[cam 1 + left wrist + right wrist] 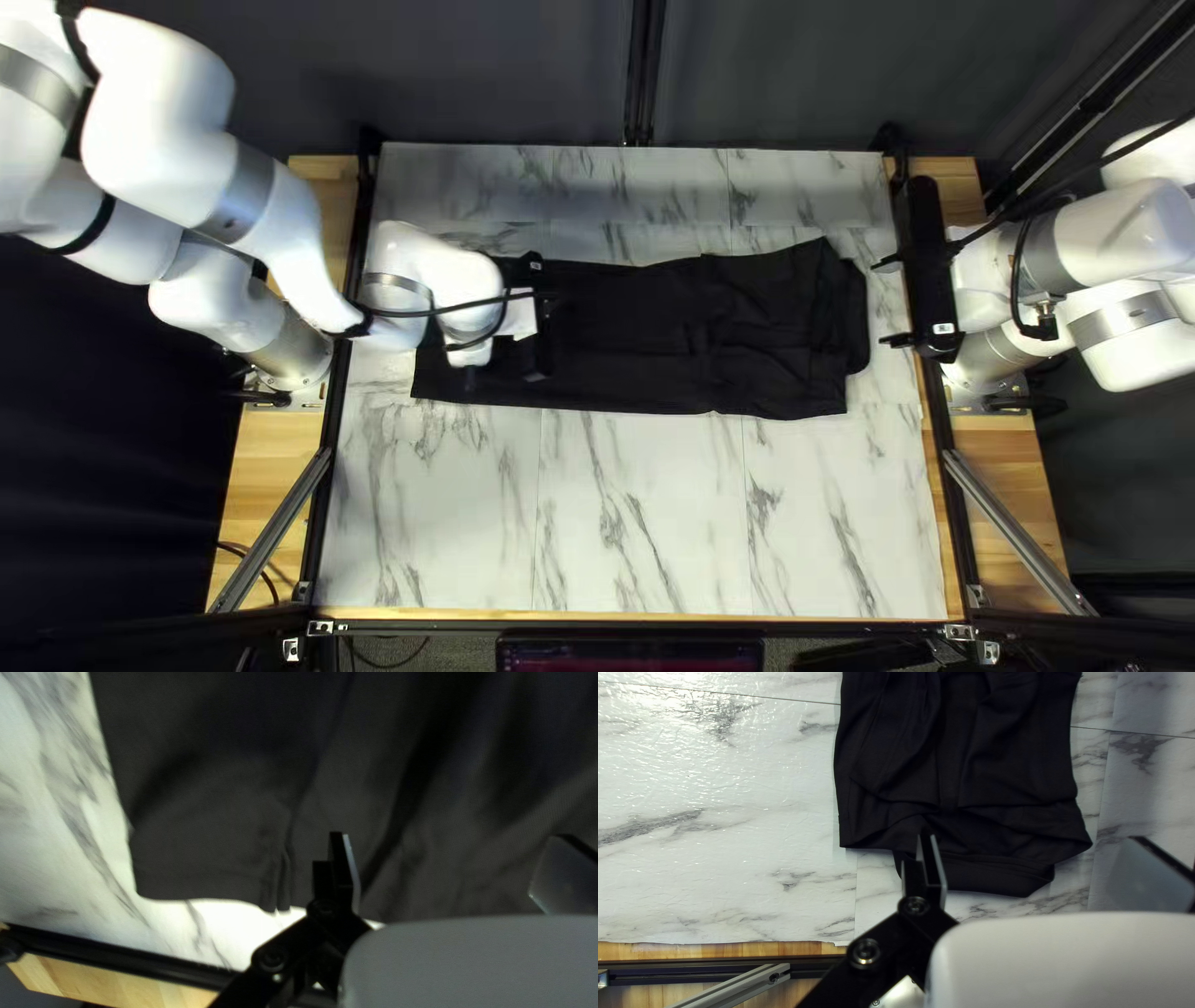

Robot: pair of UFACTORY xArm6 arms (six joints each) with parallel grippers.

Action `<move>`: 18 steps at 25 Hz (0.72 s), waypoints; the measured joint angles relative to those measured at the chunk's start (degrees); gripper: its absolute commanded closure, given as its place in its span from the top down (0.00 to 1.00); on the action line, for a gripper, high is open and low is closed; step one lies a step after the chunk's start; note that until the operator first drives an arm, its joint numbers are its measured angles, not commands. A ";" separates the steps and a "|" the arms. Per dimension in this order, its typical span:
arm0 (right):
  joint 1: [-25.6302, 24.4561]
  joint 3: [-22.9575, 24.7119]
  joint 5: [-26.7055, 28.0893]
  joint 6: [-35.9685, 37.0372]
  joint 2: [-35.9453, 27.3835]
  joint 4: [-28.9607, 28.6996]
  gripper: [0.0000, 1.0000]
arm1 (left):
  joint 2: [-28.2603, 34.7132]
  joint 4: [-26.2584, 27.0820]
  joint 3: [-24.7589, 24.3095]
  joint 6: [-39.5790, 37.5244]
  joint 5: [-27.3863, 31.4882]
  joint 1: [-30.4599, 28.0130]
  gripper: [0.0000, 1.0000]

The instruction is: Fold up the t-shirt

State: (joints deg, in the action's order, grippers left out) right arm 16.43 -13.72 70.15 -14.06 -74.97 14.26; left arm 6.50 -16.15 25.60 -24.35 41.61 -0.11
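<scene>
With left pincer wide open and empty over one end of the t-shirt, right pincer likewise beyond the other, probably mid-fold, needing an end gripped next.

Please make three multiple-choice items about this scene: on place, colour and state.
1. Where is the left gripper relative to the shirt in the top left view?
A) past its right end
B) over its left part
C) off the table

2. What colour is the shirt?
A) black
B) white
C) red

3. How is the right gripper?
A) shut, empty
B) shut on cloth
C) open

1 B: most cloth lies to its right.
2 A: its fabric is black.
3 C: its fingers stand apart.
</scene>
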 measured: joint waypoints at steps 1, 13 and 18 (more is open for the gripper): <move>0.00 0.00 0.00 0.00 0.00 0.00 1.00 | 0.00 -1.16 -0.23 -1.12 -0.38 0.33 1.00; 0.00 0.00 0.00 0.00 0.00 0.00 1.00 | 15.05 5.20 -7.34 -3.29 3.27 -13.06 1.00; 0.00 0.00 0.00 0.00 0.00 0.00 1.00 | 20.57 7.88 -11.64 -3.02 1.05 -20.14 1.00</move>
State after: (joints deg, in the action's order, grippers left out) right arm 16.43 -13.72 70.15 -14.06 -74.97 14.26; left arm 27.06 -8.27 13.95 -27.37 42.65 -20.25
